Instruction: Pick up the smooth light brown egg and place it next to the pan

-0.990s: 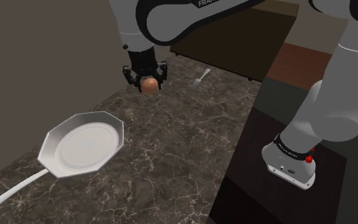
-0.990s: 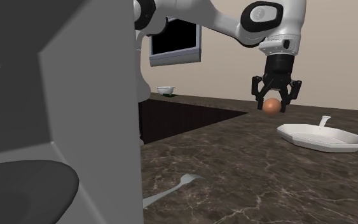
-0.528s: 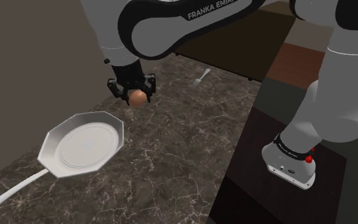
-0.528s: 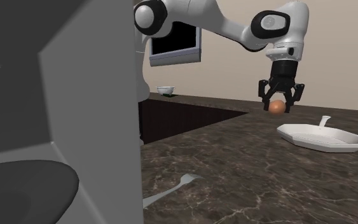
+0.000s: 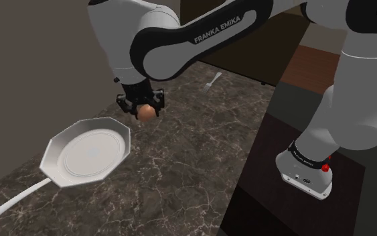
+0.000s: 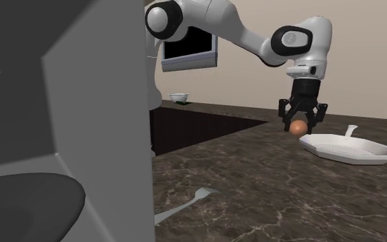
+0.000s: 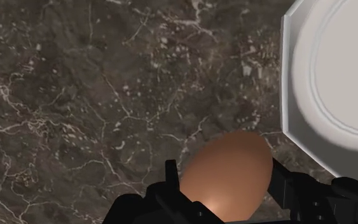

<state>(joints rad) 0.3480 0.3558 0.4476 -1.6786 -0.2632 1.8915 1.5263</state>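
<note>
A smooth light brown egg point(image 5: 144, 112) point(image 6: 297, 127) point(image 7: 227, 173) hangs just above the dark marble counter, clasped between the black fingers of my gripper point(image 5: 142, 107) point(image 6: 300, 122) point(image 7: 225, 191). A white, many-sided pan point(image 5: 88, 152) point(image 6: 346, 148) point(image 7: 329, 70) with a long handle lies on the counter close beside the egg, toward the shoulder view's lower left. In the wrist view the pan's rim sits just past the egg, with bare counter under the egg.
A white fork point(image 5: 211, 82) point(image 6: 178, 206) lies on the marble counter point(image 5: 180, 154) farther along. The counter's far edge runs along the wall behind the gripper. The robot's stand point(image 5: 307, 171) is at the shoulder view's lower right. A small bowl point(image 6: 179, 97) rests far back.
The gripper carried the egg toward the pan and lower, from mid-air over the counter to just above it beside the pan's rim. The grip on the egg held.
</note>
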